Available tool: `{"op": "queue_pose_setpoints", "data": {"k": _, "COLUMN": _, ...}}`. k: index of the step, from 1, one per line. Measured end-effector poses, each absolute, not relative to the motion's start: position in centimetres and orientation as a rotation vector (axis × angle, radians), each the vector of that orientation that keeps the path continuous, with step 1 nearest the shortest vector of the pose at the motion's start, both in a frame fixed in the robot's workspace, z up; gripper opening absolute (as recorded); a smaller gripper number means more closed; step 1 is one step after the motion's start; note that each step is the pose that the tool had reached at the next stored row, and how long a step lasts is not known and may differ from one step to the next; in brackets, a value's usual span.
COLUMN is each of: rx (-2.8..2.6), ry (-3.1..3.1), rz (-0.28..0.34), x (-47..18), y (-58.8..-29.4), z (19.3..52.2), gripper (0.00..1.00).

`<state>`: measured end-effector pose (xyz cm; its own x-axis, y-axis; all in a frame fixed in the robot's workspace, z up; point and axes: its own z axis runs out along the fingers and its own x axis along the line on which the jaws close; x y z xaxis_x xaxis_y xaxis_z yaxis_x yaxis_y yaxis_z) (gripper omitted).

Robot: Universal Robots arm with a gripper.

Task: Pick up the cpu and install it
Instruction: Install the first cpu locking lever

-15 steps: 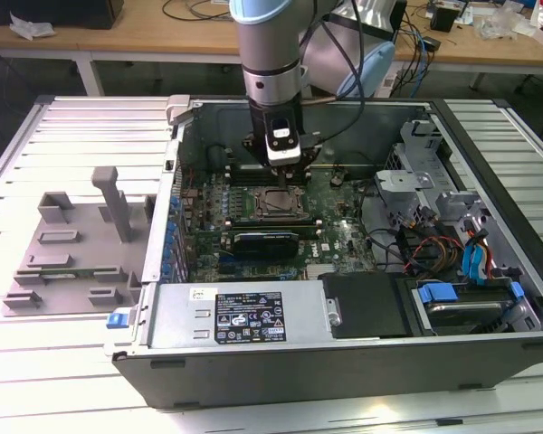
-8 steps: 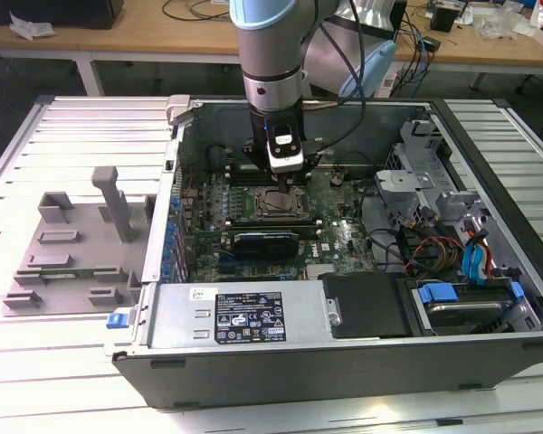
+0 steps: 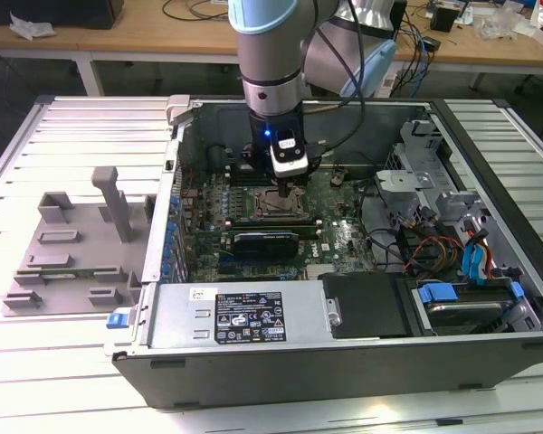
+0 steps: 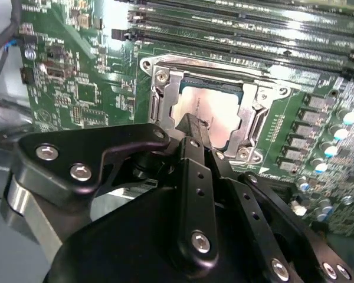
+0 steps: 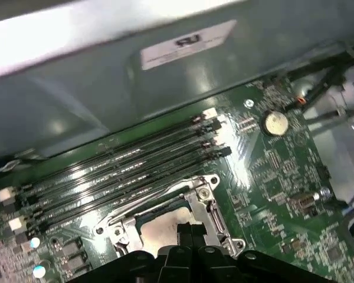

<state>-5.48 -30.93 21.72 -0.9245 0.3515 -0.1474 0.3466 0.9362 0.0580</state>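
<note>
Slatted metal bench [image 3: 36, 145] with an open PC case [image 3: 253, 362] on it, cluttered desks along the top of the frame. Our gripper [image 4: 192, 127] sits low over the motherboard [image 4: 76, 88] near the centre of the exterior view. In the second wrist view we see the cpu [image 4: 215, 109] lying in the metal-framed socket [image 4: 159, 88], centre frame, with the fingers drawn together into one narrow tip right at its near edge. We can't tell if they're touching it. We reckon the chip's light, rigid and slick on top, and fragile underneath, so take it by the edges only.
</note>
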Motion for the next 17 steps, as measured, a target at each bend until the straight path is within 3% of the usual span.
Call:
{"op": "queue_pose_setpoints", "data": {"k": 7, "rx": 0.288, "ry": 2.984, "rz": -0.12, "x": -5.48, "y": -30.93, "z": 21.68, "gripper": 0.11}}
{"op": "queue_pose_setpoints", "data": {"k": 17, "rx": -0.054, "ry": 2.994, "rz": -0.103, "x": -5.48, "y": -30.93, "z": 21.61, "gripper": 0.11}}
